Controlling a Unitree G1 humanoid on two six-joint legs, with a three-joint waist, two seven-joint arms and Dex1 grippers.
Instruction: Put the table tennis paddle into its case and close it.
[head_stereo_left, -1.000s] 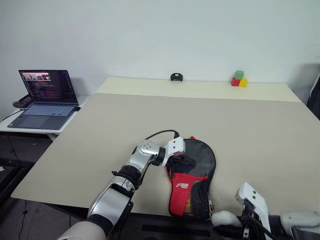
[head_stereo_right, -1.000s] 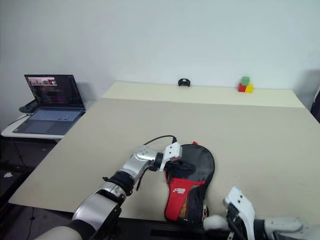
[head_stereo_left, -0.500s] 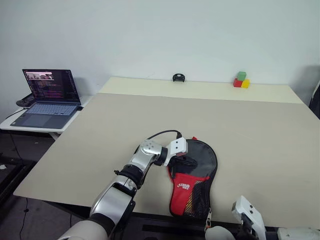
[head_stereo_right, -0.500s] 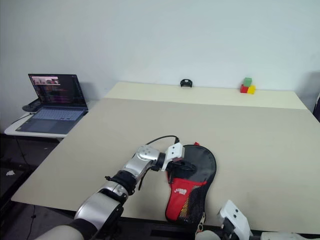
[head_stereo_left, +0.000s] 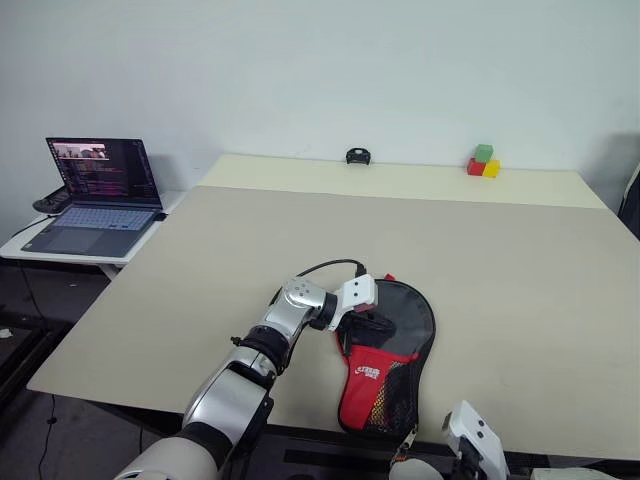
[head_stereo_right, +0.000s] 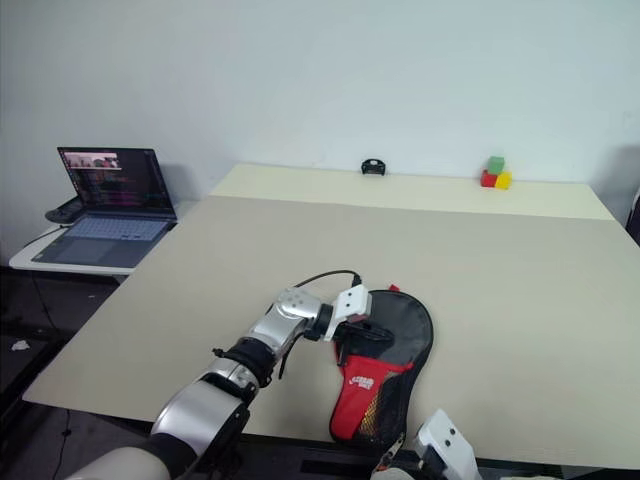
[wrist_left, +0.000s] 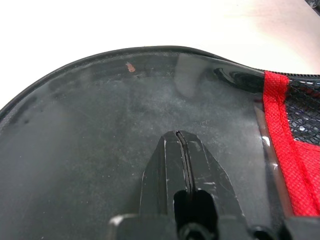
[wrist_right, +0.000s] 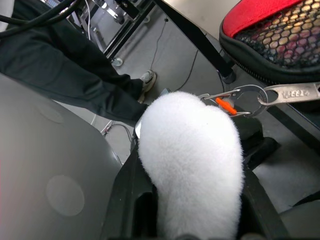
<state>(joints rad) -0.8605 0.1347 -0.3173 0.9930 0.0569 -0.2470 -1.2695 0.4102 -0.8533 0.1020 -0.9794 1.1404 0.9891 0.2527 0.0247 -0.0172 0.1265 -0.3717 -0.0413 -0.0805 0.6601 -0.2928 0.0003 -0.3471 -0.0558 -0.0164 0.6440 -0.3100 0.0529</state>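
Observation:
The case (head_stereo_left: 405, 320) lies flat near the table's front edge, black rounded part away from me, red mesh end (head_stereo_left: 365, 385) overhanging the edge. My left gripper (head_stereo_left: 368, 325) is shut, its fingers (wrist_left: 170, 165) pressed together with the tips resting on the black part (wrist_left: 90, 125). Below the table edge, my right gripper (wrist_right: 192, 200) is shut on a white fluffy pom-pom (wrist_right: 187, 140). A metal clip (wrist_right: 235, 100) links the pom-pom to the case's zip pull (wrist_right: 292, 92). The table tennis paddle is out of view.
The beige table (head_stereo_left: 250, 240) stretches wide beyond the case. A small black object (head_stereo_left: 355, 155) and coloured blocks (head_stereo_left: 482, 162) sit at its far edge. An open laptop (head_stereo_left: 95, 195) stands on a side table to the left. Table legs and cables show beneath.
My right gripper has slid left along the table's front edge, holding the pom-pom. The left gripper has stayed on the case.

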